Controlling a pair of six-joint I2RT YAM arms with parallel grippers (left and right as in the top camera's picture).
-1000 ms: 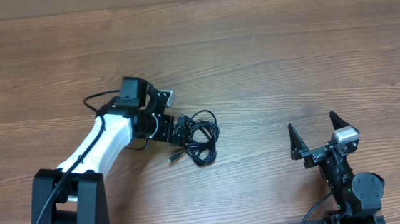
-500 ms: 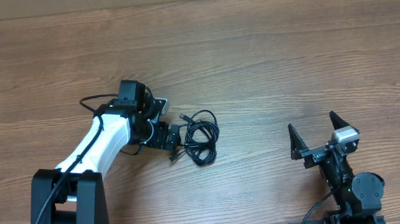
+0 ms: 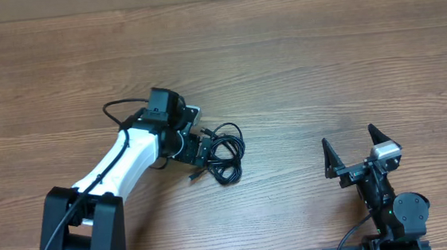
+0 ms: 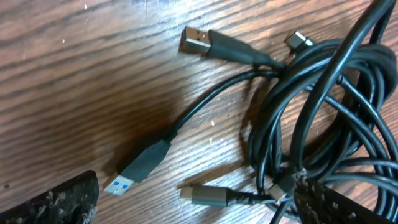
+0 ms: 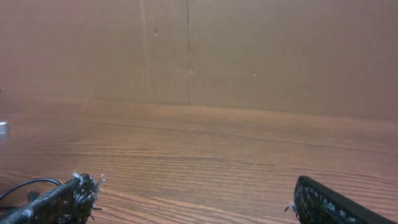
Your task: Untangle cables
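- Left arm reaches in from my lower left, and the left jaws stand wide apart with nothing clamped between them.
- They sit right at the left edge of the cables.
- The cables lie in one loose black bundle on the desk, a little left of centre.
- On the left wrist view the coil fills the right side, its strands crossing over one another.
- Four ends poke out of it. There's a silvery flat plug up top, pointing left, and a small plug near the top right, tucked against the strands.
- Lower down, a blue-tipped plug lies at a slant on bare wood, with a slim grey plug just right of it.
- One fingertip shows at bottom left over bare wood. The other one, bottom right, overlaps the coil, and I can't tell whether it touches.
- The blue-tipped and slim plugs lie between those two fingertips.
- Right arm sits at the lower right, well apart from the cables. The right jaws are spread wide and empty.
- Right wrist view gives me desk and a brown wall beyond.
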